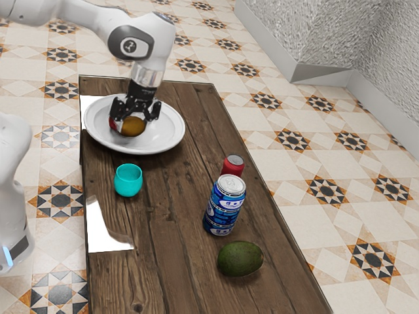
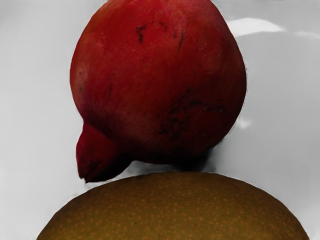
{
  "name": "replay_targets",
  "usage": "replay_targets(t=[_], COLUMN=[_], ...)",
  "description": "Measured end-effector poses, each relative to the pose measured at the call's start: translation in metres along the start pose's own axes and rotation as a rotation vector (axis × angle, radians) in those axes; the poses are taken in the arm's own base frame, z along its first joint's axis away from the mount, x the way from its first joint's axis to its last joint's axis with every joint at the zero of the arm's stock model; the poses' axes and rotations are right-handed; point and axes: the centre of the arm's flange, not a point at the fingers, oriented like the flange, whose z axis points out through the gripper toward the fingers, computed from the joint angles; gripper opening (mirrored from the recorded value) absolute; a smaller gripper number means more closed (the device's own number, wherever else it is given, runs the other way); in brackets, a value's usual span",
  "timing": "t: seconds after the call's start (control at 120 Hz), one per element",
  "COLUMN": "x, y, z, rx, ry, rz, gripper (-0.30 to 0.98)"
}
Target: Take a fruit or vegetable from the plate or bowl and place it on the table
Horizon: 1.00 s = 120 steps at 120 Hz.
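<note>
Two fingers wide apart; claw [image 1: 135, 118] seemingly astride brown fruit [image 1: 134, 127].

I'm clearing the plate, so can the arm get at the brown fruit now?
Probably yes: the open gripper is right over the brown fruit, nothing lies on top, though the red fruit close beside might crowd it.

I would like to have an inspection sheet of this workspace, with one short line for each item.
Surface: dark wooden table, white patches along one edge.
Job's things: white plate holding a red fruit and a speckled brown fruit, close together.
Clutter: teal cup, red can, blue can, avocado, all standing or lying on the table.
Gripper: open, low over the plate, at the brown fruit.
Cables: nothing seen.
Surroundings: patterned tile floor, rough pale wall.
</note>
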Motion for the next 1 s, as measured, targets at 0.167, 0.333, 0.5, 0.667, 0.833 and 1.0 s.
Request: replay_targets(t=[0.167, 0.333, 0.5, 0.667, 0.833, 1.0], x=[-0.077, -0.202, -0.273, -0.322, -0.341, -0.346], y=[-0.011, -0.051, -0.073, -0.067, -0.055, -0.049], z=[-0.065, -0.066, -0.031, -0.009, 0.014, 0.021], rx=[-0.079, -0.041, 0.042, 0.076, 0.117, 0.127], ry=[0.061, 0.107, 0.169, 0.22, 0.231, 0.214], rz=[0.168, 0.487, 0.641, 0.676, 0.658, 0.647], gripper=[0.42, 0.42, 0.42, 0.42, 0.57, 0.62])
